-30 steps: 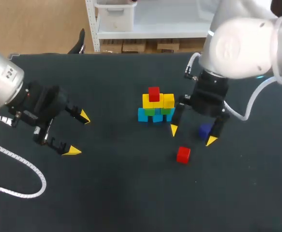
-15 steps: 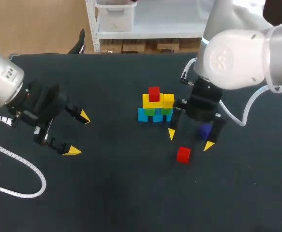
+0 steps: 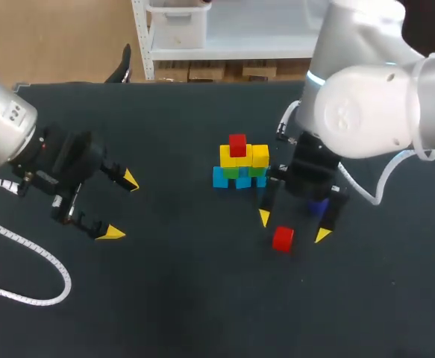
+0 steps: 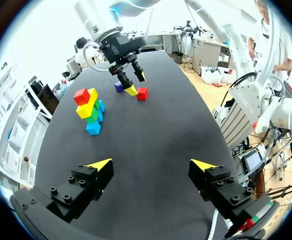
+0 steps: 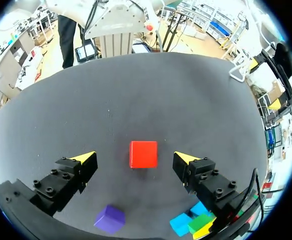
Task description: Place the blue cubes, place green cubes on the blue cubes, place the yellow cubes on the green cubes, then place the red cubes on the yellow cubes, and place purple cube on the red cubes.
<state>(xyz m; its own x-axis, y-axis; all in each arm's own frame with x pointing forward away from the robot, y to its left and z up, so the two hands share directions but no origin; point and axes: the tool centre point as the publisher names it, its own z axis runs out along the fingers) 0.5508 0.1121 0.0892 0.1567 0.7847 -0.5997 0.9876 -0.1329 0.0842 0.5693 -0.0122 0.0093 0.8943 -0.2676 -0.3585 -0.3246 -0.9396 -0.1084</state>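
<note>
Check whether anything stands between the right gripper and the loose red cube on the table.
Nothing visible does. The red cube lies alone on the table between the open fingers of the right gripper, and neither finger touches it. The purple cube sits off to one side, back under the gripper, clear of the gap.

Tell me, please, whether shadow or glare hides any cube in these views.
Head view: the purple cube is dark, in shade under the right pincer. Right wrist view: the loose red cube is evenly lit, without glare. Left wrist view: no glare on the stack; its colours show plainly.
</note>
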